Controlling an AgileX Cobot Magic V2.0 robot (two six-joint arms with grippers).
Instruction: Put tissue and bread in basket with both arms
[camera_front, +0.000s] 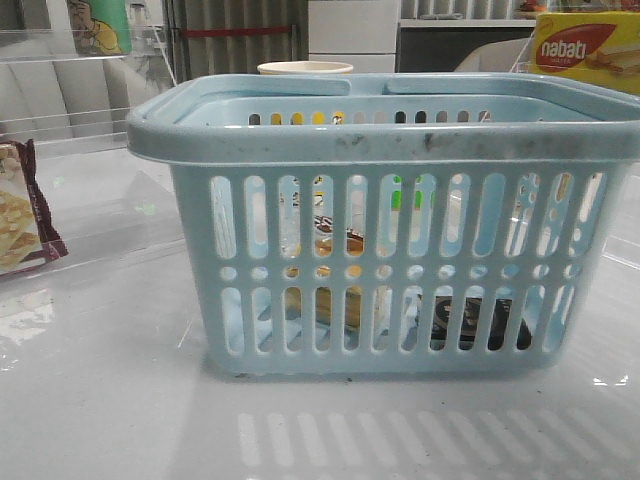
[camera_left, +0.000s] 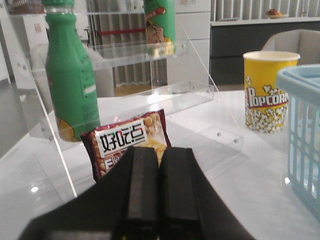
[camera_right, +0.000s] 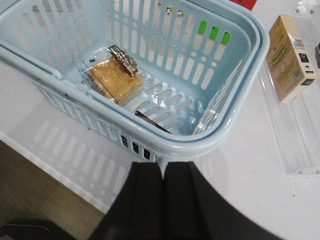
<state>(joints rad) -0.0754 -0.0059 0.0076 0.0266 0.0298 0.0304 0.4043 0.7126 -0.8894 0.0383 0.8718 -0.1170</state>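
Note:
The light-blue basket (camera_front: 400, 140) fills the middle of the front view. The bread (camera_right: 115, 79), golden-brown in clear wrap with a dark label, lies on the basket floor; its golden colour shows through the slots in the front view (camera_front: 336, 300). The black tissue pack (camera_right: 152, 121) stands on edge against the basket's inner wall and shows dark through the slots in the front view (camera_front: 470, 322). My left gripper (camera_left: 159, 152) is shut and empty, left of the basket (camera_left: 302, 135). My right gripper (camera_right: 162, 167) is shut and empty, just outside the basket rim (camera_right: 225, 135). Neither gripper shows in the front view.
A maroon-edged snack bag (camera_left: 127, 142) lies just beyond my left gripper, by a clear acrylic shelf (camera_left: 165, 95) holding a green bottle (camera_left: 70, 85). A yellow popcorn cup (camera_left: 267, 92) stands behind the basket. A yellow box (camera_right: 290, 55) lies beside it. A Nabati box (camera_front: 585, 50) sits back right.

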